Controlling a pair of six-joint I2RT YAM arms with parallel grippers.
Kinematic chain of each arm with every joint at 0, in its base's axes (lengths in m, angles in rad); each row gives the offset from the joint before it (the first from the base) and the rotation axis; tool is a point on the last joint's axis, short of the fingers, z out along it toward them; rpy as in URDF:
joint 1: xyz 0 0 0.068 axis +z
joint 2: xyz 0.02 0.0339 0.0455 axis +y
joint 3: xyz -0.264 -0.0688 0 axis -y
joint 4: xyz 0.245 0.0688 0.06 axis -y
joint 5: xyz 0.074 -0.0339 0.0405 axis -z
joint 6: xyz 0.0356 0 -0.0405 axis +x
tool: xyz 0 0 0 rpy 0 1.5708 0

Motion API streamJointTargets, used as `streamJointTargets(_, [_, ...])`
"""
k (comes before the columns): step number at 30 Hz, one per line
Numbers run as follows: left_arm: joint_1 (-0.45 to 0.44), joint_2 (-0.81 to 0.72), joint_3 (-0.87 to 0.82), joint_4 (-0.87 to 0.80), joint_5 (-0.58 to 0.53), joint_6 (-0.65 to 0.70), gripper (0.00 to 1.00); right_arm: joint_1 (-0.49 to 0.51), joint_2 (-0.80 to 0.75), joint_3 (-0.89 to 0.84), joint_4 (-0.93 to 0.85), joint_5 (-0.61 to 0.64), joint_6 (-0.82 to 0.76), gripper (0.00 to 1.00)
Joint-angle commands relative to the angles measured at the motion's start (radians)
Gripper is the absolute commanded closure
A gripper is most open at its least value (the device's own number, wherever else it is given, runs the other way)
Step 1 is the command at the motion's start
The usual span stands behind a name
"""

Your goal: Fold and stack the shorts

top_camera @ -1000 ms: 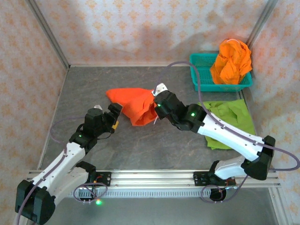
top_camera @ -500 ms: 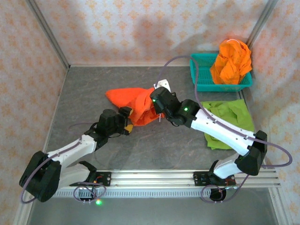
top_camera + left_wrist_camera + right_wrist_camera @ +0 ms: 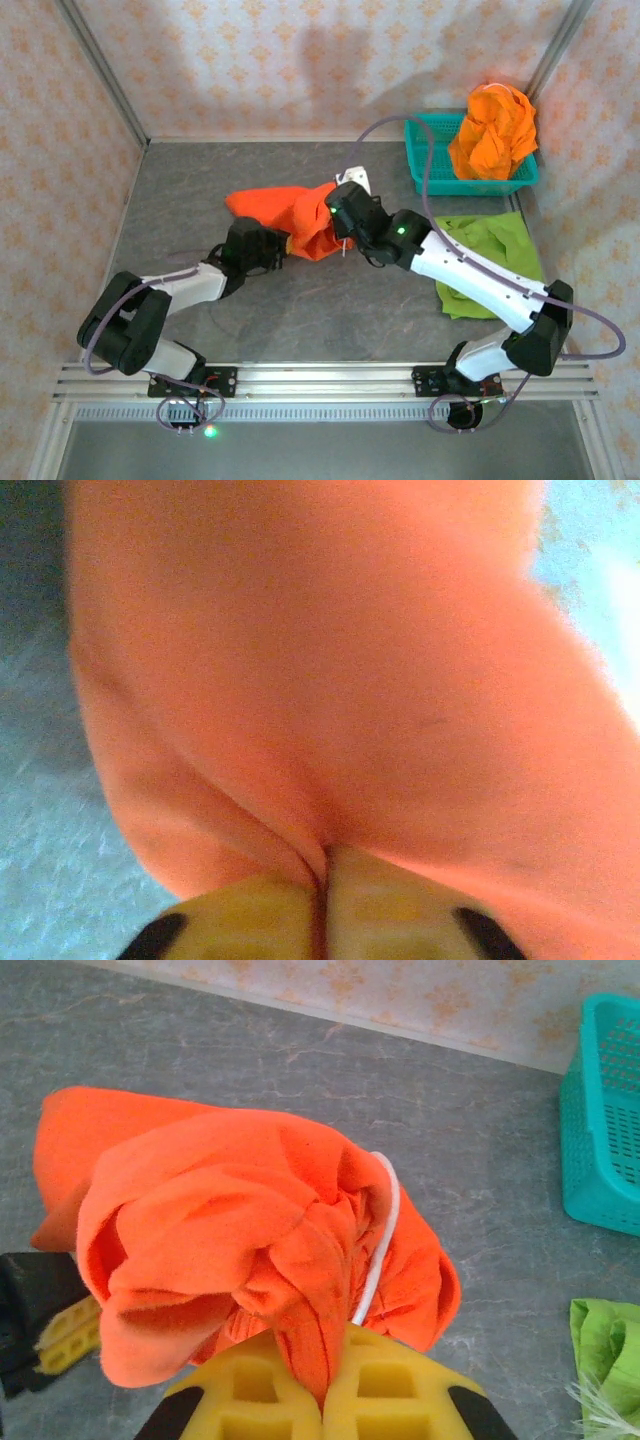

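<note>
Shorts (image 3: 275,210) of bright orange sit bunched mid-table, a white drawstring (image 3: 380,1230) dangling; the left gripper (image 3: 322,880) is clamped on their near edge, the right gripper (image 3: 322,1385) on a gathered fold. Green shorts (image 3: 490,250) lie flat rightward; another orange heap (image 3: 492,130) tops the basket (image 3: 425,165) beyond.

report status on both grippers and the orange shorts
Left gripper shut on orange shorts. Right gripper shut on same shorts, cloth bunched. Green shorts flat to the right, apart.
</note>
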Motion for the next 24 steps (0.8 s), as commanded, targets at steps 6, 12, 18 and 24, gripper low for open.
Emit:
streamJointTargets(6, [0.126, -0.079, 0.419, -0.525, -0.099, 0.581, 1.00, -0.187, -0.046, 0.026, 0.040, -0.091, -0.095, 1.00])
streamJointTargets(12, [0.169, 0.070, 0.980, -0.934, -0.299, 1.016, 1.00, -0.360, 0.141, 0.340, 0.052, -0.207, -0.188, 1.00])
streamJointTargets(18, [0.173, 0.215, 1.439, -1.154, -0.465, 1.289, 1.00, -0.446, 0.324, 0.753, 0.020, -0.301, -0.212, 1.00])
streamJointTargets(24, [0.156, 0.015, 1.226, -1.043, -0.488, 1.392, 1.00, -0.454, 0.221, 0.614, 0.144, -0.361, -0.290, 1.00])
